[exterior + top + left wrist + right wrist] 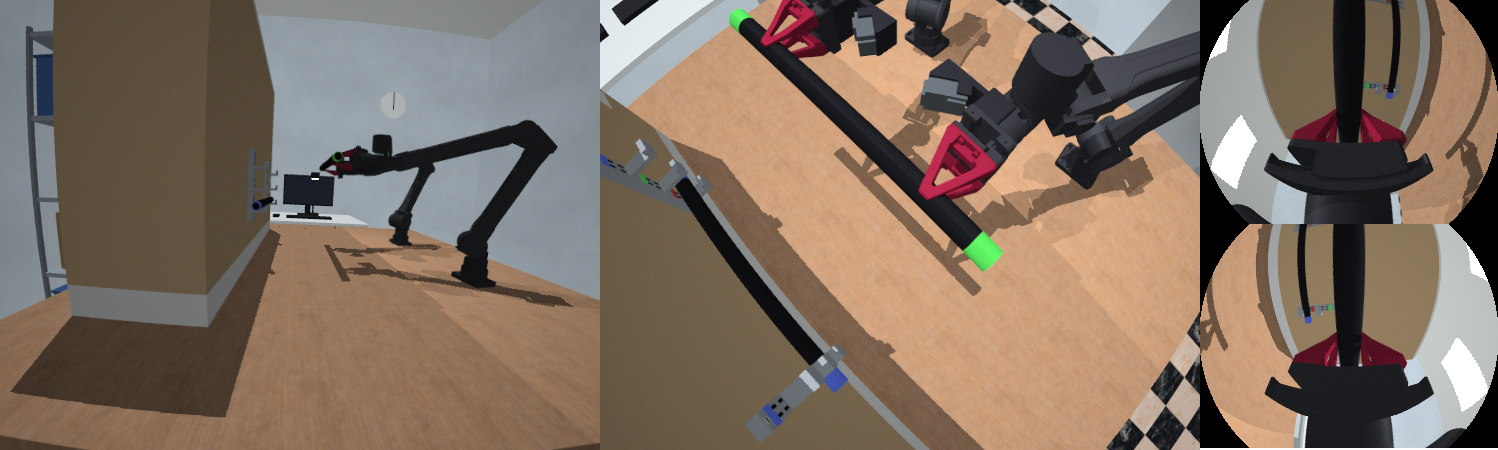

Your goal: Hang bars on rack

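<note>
You have the green-ended bar (855,132) (328,162) (1349,60) (1349,284) above the table (1050,310) (375,350), off the rack (754,425) (251,185). Left jaws (932,196) (341,161): clamped on it near one end. Right jaws (772,46) (327,169): clamped near the other. Blue-ended bar (745,270) (264,203) (1396,45) (1302,269): on the lowest, red-labelled pair; your blue labels sit at the top.

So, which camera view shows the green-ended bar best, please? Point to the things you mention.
The top view: the green-ended bar (850,119) (328,163) (1349,60) (1349,284) shows both painted ends (983,251) and most of its length. The exterior view sees it nearly end-on; each wrist view shows only a black stretch, no green.
</note>
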Motion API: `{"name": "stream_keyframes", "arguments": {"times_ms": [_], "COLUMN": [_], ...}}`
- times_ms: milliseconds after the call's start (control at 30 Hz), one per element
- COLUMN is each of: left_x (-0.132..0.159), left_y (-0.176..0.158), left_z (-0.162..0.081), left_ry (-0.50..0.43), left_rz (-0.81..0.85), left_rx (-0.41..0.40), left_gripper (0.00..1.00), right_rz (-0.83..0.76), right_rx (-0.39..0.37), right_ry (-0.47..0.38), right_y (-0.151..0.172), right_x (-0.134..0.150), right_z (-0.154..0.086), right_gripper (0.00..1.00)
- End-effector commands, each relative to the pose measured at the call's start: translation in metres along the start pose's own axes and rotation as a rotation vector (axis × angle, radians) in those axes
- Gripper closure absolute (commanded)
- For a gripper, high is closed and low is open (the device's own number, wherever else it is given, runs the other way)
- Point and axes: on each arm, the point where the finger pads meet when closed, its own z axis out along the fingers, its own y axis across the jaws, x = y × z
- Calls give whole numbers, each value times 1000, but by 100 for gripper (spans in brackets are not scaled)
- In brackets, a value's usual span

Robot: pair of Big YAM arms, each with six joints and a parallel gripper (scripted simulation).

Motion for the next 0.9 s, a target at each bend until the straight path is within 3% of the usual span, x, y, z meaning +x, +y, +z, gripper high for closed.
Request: {"name": "stream_keyframes", "arguments": {"times_ms": [0, 867], "left_x": [7, 8], "left_y": [17, 3], "left_z": [3, 7], "left_ry": [18, 18], "left_rz": [-26, -26], "left_rx": [-45, -45], "left_gripper": [100, 100], "right_rz": [28, 28], "right_rx": [43, 43], "right_ry": [17, 17], "right_y": [-15, 0], "right_x": [6, 6], "right_z": [0, 5], "right_gripper": [100, 100]}}
